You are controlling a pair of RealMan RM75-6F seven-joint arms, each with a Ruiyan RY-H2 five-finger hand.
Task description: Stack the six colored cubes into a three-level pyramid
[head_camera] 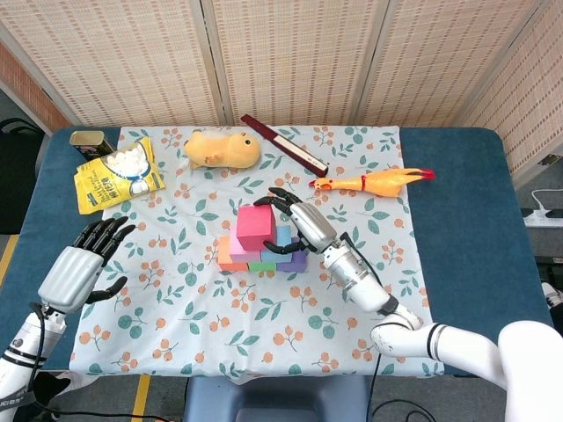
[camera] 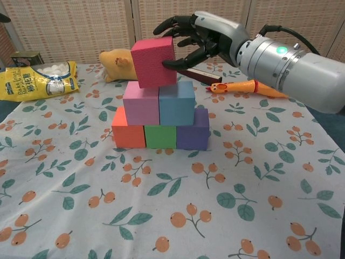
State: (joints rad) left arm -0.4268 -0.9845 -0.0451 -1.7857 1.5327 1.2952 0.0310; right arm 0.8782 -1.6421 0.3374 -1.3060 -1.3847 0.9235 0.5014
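Placement of the apex cube. The right hand (camera: pixel 197 40) grasps the magenta cube (camera: pixel 154 62) between thumb and fingers and holds it over the pyramid's second level, its lower face at or just above the pink cube (camera: pixel 140 102) and the light-blue cube (camera: pixel 176 102); whether it touches them cannot be told. The magenta cube is slightly tilted and sits roughly centred over the seam between the two. Below the second level stand the orange cube (camera: pixel 128 131), the green cube (camera: pixel 160 136) and the purple cube (camera: pixel 193 131), touching in a row on the floral cloth (camera: pixel 161 216).

To do this step well, the apex should probably be levelled and kept where it straddles the seam, then lowered until it rests flat before the fingers open. The release is best made by spreading the fingers outward and lifting clear, since a sideways drag could push the second-level cubes apart.

The left hand (head_camera: pixel 79 268), well away from the pyramid toward the cloth's near left corner, is empty with fingers spread.
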